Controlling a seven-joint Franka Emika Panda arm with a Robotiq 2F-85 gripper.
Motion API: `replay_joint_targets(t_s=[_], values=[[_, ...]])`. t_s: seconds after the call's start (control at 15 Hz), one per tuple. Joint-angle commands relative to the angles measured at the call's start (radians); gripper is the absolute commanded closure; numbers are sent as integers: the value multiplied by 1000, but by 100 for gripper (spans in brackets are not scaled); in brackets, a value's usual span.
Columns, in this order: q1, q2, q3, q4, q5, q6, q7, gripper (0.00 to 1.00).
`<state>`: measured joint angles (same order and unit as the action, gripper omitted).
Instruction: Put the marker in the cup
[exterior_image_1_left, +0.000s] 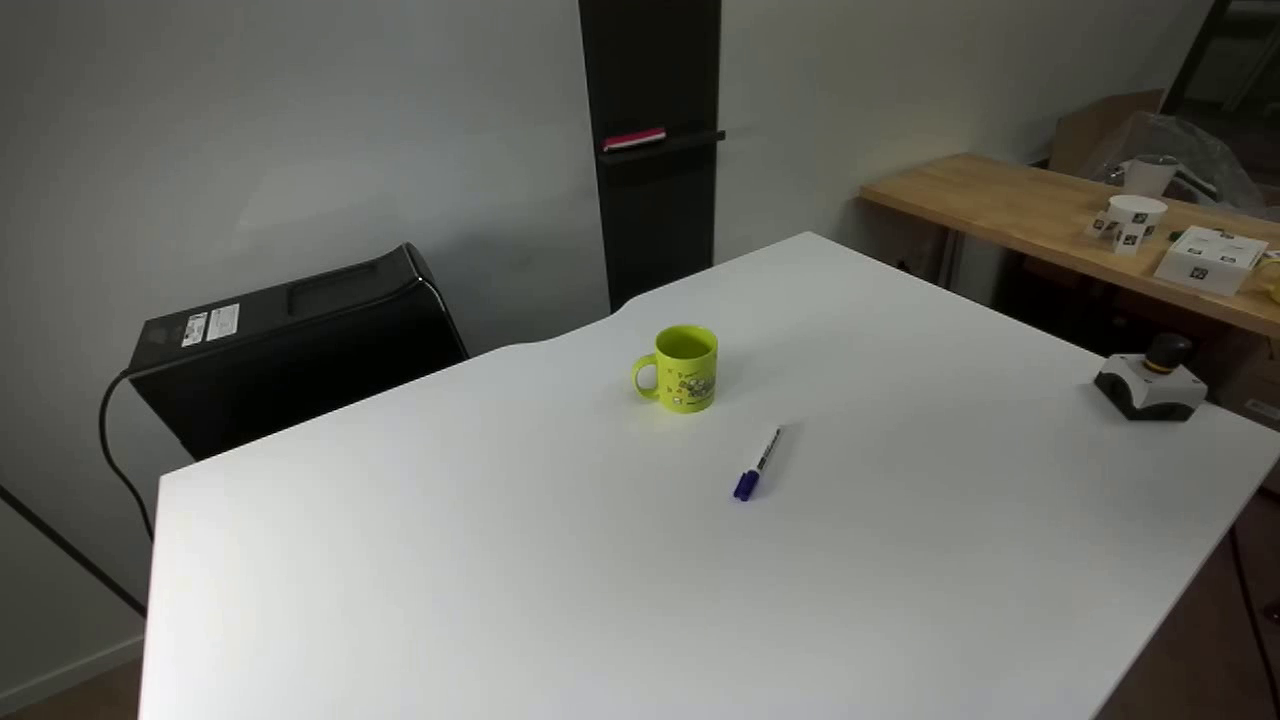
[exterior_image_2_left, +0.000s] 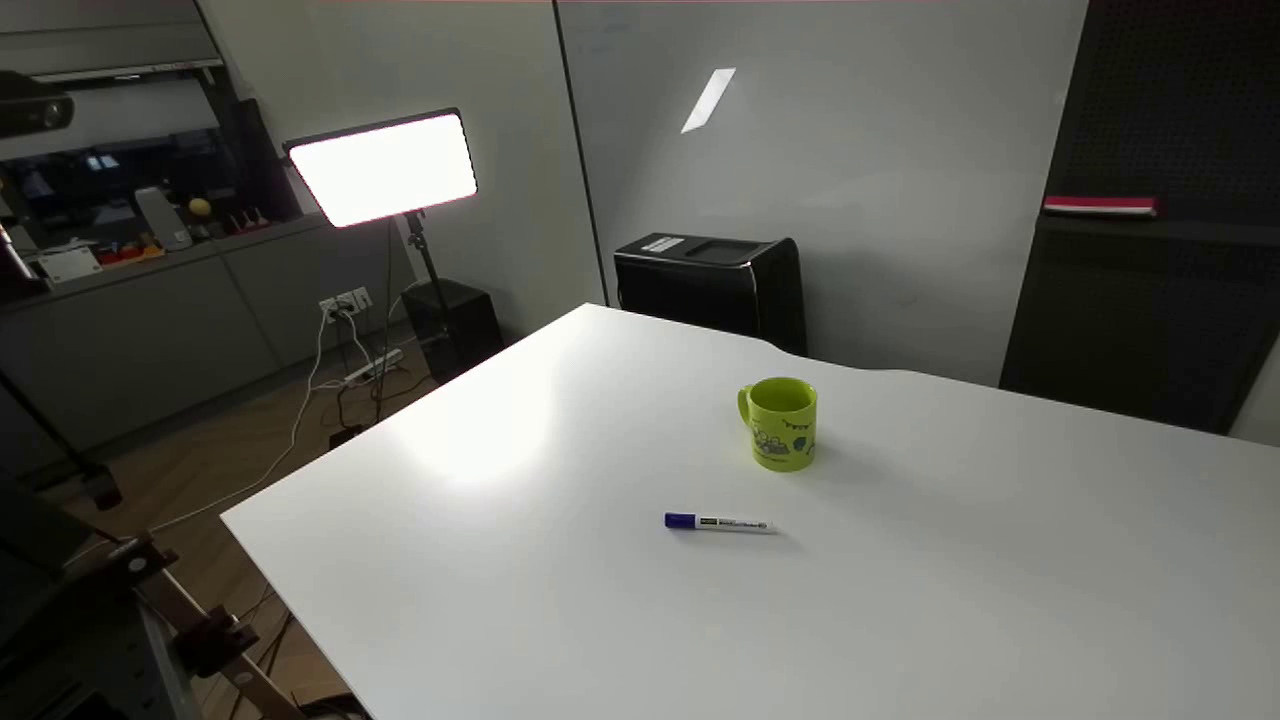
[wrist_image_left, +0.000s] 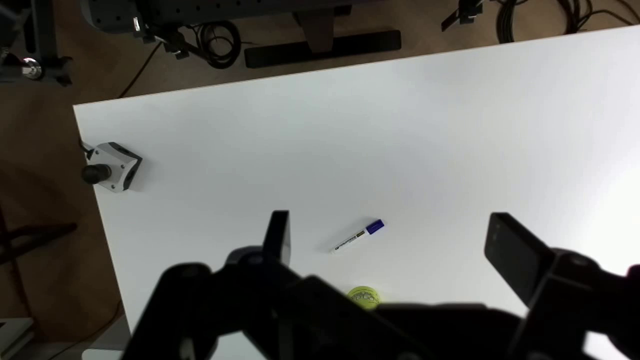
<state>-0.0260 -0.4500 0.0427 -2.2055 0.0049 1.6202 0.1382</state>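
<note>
Marker (wrist_image_left: 357, 236) shows between the fingers (wrist_image_left: 517, 255) of my pincer (wrist_image_left: 392, 239) in the wrist view, and I hold those fingers spread wide. It lies flat on the white table (exterior_image_1_left: 430, 570), and in an exterior view its blue cap (exterior_image_2_left: 680, 521) points left. Beyond it, near but not touching, the green cup (exterior_image_1_left: 686, 368) stands upright, its handle to the left in both exterior views and small drawings printed on its wall; in the wrist view my own black pincer hides much of it. At the table's right edge, in an exterior view, sits a pale switch (exterior_image_1_left: 1148, 385) with a black knob (exterior_image_1_left: 1167, 351). Farther off, past the table's far edge, a black case (exterior_image_1_left: 300, 330) stands in both exterior views, and to its right a dark panel (exterior_image_1_left: 655, 225) has a red-and-white strip (exterior_image_1_left: 635, 139) on its ledge (exterior_image_1_left: 692, 142). At far right in an exterior view, a wooden bench (exterior_image_1_left: 1000, 200) bears a white box (exterior_image_1_left: 1210, 262) with small dark marks. At far left in an exterior view, a lit lamp (exterior_image_2_left: 385, 170) shows a broad, glaring white face.
</note>
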Motion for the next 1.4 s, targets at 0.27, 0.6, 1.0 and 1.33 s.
replay_joint_targets(t_s=[0.27,0.6,1.0,1.33], values=[[5,1,-4,3,-2,-3,1,0],[5,1,-4,3,-2,-3,1,0],[-18,88,-14,5,-34,82,17,0],[-70,239,-62,-65,-35,493,75,0]])
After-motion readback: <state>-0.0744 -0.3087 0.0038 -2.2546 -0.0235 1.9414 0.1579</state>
